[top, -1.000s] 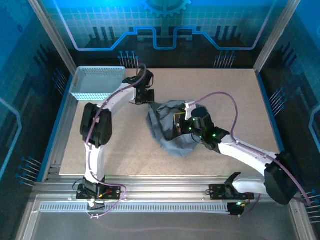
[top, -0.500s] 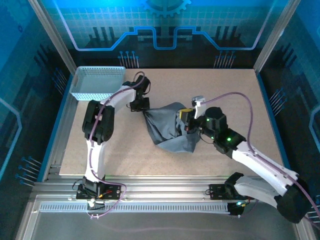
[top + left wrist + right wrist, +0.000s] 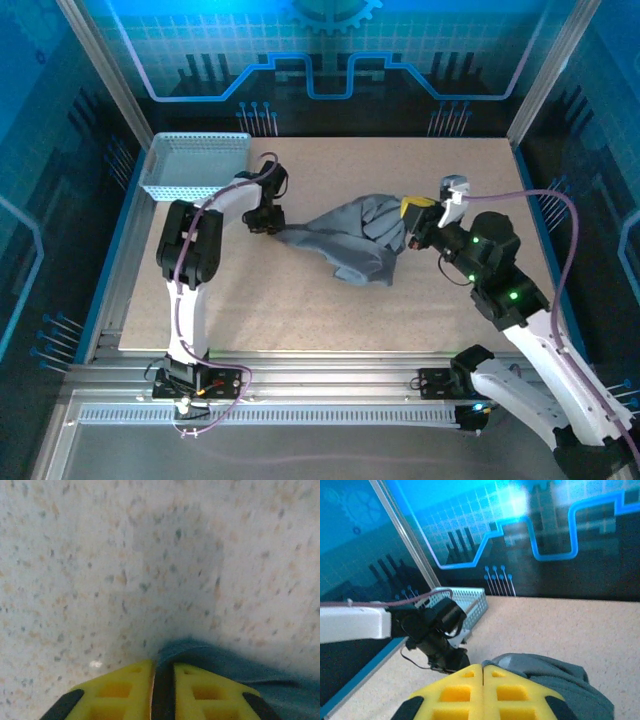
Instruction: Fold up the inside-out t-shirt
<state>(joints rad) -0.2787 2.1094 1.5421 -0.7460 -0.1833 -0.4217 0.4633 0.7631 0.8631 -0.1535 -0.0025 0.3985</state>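
White-and-black arms [image 3: 222,203], purple cables [image 3: 540,194], yellow gripper fingers [image 3: 451,692].

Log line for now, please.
t-shirt: unfolded, stretched between grippers | left gripper: at left end, grip unclear | right gripper: shut on right end

No readable text in any view.
The back panel [image 3: 200,60] carries only a blue graphic of circuit-style lines, a grid and a gear outline [image 3: 335,12], with no letters, numbers or brand marks legible on it; any marking on the arms is too small to make out.
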